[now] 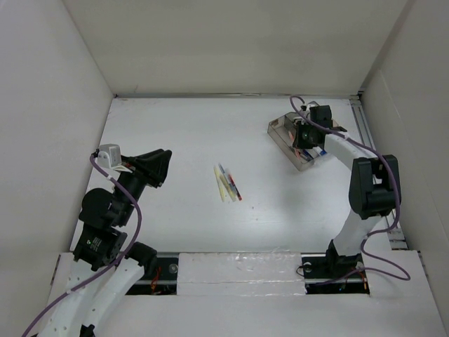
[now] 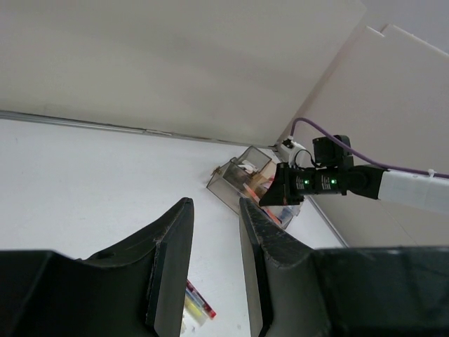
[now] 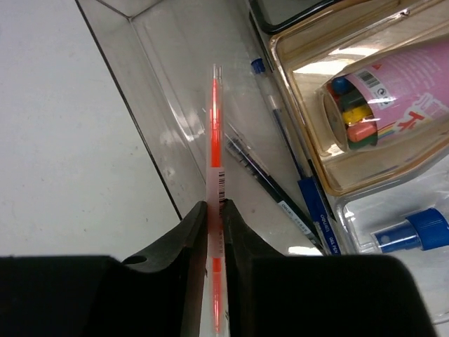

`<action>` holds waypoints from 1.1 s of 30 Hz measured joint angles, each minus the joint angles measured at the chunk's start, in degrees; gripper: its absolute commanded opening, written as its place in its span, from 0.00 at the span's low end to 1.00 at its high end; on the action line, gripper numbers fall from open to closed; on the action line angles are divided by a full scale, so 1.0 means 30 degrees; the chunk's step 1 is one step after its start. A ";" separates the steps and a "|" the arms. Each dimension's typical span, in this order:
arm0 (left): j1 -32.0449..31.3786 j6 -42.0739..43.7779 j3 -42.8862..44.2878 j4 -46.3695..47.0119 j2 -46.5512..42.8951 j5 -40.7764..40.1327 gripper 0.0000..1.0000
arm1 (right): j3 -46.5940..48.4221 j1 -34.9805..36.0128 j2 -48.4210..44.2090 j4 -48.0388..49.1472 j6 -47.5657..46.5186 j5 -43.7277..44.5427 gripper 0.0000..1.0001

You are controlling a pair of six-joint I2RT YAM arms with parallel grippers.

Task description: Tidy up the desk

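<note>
On white desk (image 1: 175,140), white panels (image 1: 231,42) around, pens (image 1: 227,184) mid-surface

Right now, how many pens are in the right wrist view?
3: an orange pen in the right pincer; a black pen and a blue pen in the clear tray. Others may be hidden.

Robot test cell, probably in a lab; room beyond the walls hidden.
White matte desk (image 1: 182,147) boxed in by plain white panels (image 1: 49,105), metal rail (image 1: 364,126) along 1 edge. 2 robot arms, left arm (image 1: 105,225) and right arm (image 1: 372,186), bolted side by side at the near edge, purple cables (image 2: 306,120) trailing off them. Only office touch: clear compartmented tray (image 1: 280,133) of stationery, loose pens (image 1: 228,184) mid-desk.
</note>
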 measured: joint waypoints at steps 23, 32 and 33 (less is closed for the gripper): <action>0.0000 0.0087 0.0000 0.0117 0.0277 0.0233 0.28 | -0.3177 0.9573 -0.3439 0.3701 0.1035 0.0685 0.08; 0.0000 0.0175 0.0000 0.0182 0.0481 0.0240 0.28 | -0.1829 1.0834 -0.0299 0.2470 0.0291 0.1552 0.20; 0.0000 0.0182 0.0000 0.0182 0.0481 0.0291 0.29 | -0.1647 1.1023 0.0022 0.1945 0.0248 0.1800 0.20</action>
